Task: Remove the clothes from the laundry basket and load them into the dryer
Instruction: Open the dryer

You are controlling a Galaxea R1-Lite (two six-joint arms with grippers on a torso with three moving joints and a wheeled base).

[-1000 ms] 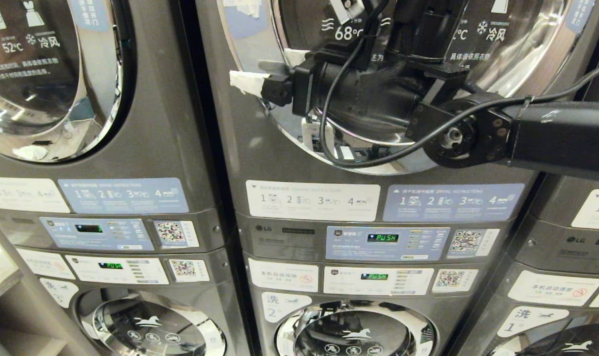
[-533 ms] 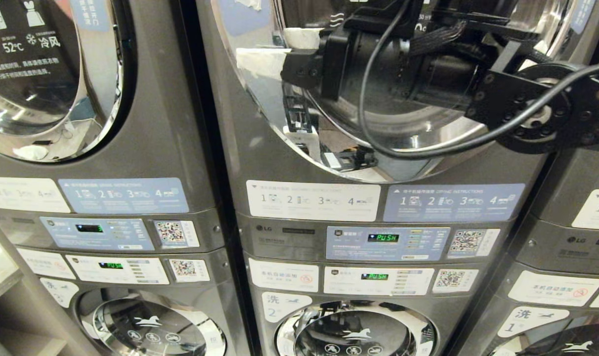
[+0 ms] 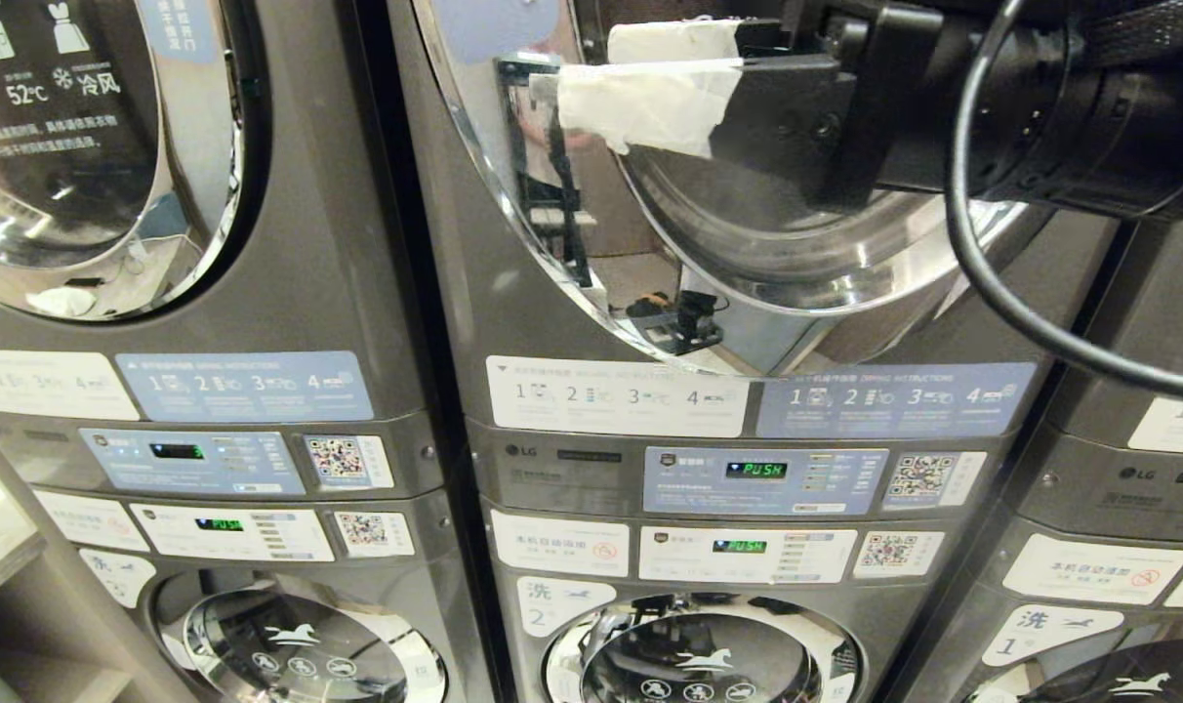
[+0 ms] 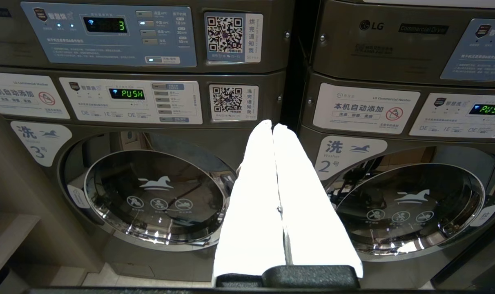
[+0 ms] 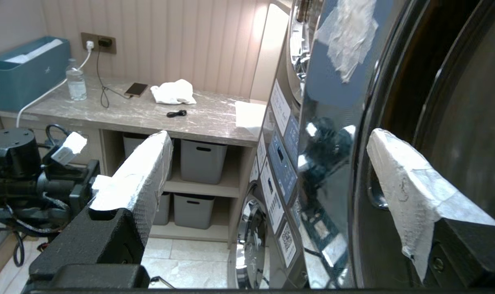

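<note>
A marble-topped bench [image 5: 157,116] runs along a ribbed wall, with four grey bins [image 5: 201,161] on the shelves beneath. On it, toward 10 o'clock in the right wrist view, stand a teal box [image 5: 25,71], one bottle [image 5: 76,84], one phone [image 5: 136,89] and one white cloth [image 5: 173,92]. Three stacked machines fill the head view. The right hand [image 3: 640,83], fingers spread apart, hovers at the middle dryer door [image 3: 748,254], at 12 o'clock. The left hand [image 4: 274,128] hangs pressed together before the washers.
</note>
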